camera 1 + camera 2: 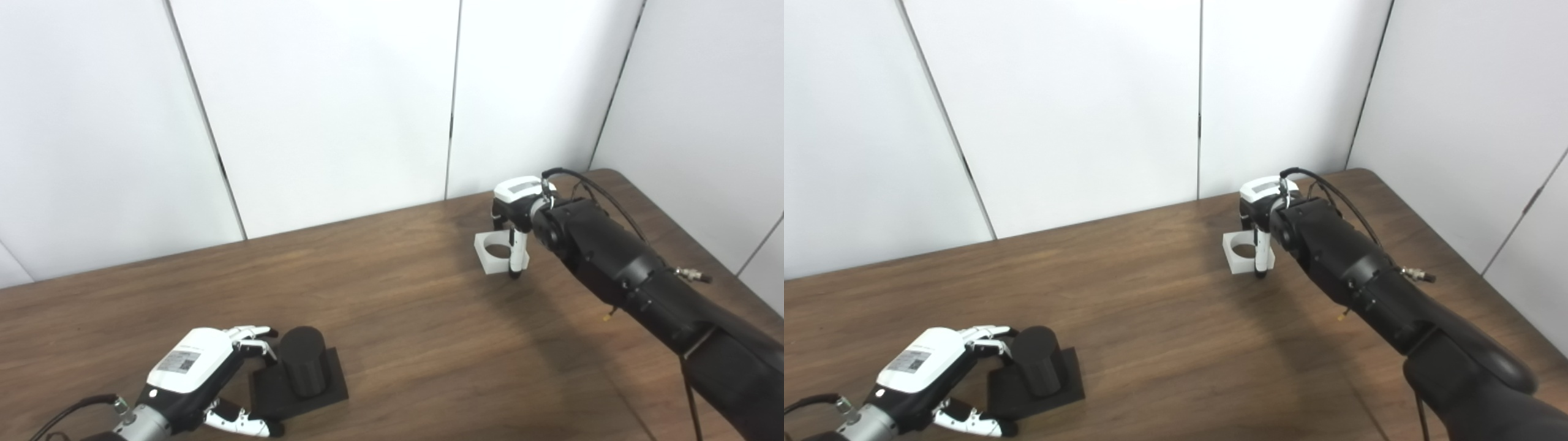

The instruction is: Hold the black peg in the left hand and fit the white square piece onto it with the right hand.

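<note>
Black peg (302,361) stands upright on its square base, near-left on the wooden surface (398,318); left robot hand (202,373) grips the base. Far right, right robot hand (516,211) pinches the white square piece (495,251).

A brown wood-grain tabletop (398,306) fills the near scene, its far right corner rounded. Behind it and along the right stand plain white wall panels (318,104), split by thin dark seams.
</note>
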You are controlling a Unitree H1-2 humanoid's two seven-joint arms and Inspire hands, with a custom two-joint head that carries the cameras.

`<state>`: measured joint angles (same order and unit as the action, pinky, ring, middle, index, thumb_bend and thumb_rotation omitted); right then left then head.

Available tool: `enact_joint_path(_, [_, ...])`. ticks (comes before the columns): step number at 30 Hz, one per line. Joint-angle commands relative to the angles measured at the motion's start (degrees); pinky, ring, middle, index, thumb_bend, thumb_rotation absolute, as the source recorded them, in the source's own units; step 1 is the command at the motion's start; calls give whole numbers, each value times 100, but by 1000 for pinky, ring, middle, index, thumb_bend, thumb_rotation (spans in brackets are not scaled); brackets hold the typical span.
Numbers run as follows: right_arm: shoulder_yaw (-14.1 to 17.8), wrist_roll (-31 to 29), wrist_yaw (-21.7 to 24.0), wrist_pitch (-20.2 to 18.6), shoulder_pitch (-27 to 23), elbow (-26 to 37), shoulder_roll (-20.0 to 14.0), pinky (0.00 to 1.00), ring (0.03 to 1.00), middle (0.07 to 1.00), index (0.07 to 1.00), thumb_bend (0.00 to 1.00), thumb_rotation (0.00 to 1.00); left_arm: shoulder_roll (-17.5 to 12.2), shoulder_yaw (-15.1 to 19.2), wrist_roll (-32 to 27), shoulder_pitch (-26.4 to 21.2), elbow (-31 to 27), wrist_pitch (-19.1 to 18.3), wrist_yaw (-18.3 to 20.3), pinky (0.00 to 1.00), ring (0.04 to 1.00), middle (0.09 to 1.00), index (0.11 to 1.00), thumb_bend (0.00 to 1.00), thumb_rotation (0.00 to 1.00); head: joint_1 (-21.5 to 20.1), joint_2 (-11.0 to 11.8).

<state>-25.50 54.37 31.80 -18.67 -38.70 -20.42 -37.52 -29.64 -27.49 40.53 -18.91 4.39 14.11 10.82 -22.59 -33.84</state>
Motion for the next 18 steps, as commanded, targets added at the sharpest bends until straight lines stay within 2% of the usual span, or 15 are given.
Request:
enact_joint_path(1, [164, -97, -185, 149, -45, 133, -229, 912, 858, 789, 493, 517, 152, -212, -122, 197, 202, 100, -2, 424, 780, 862, 862, 489, 523, 54, 7, -4])
enact_joint_path(7, [527, -512, -572, 528, 114, 388, -228, 865, 840, 776, 485, 519, 145, -204, -95, 214, 213, 96, -30, 406, 791, 870, 868, 489, 523, 54, 53, -16])
enact_joint_path(13, [661, -705, -583, 769, 207, 920, -256, 893, 848, 765, 479, 518, 137, -206, -86, 220, 203, 99, -24, 408, 795, 873, 871, 489, 523, 55, 162, -72])
enact_joint_path(17, [681, -732, -426, 789, 225, 1394, -271, 928, 857, 771, 478, 517, 136, -191, -85, 203, 192, 125, -24, 417, 793, 875, 871, 489, 523, 55, 205, -88])
enact_joint_path(18, [702, -773, -393, 811, 227, 1513, -262, 930, 855, 770, 478, 517, 135, -182, -88, 216, 187, 149, -4, 385, 794, 876, 872, 489, 523, 56, 399, -148])
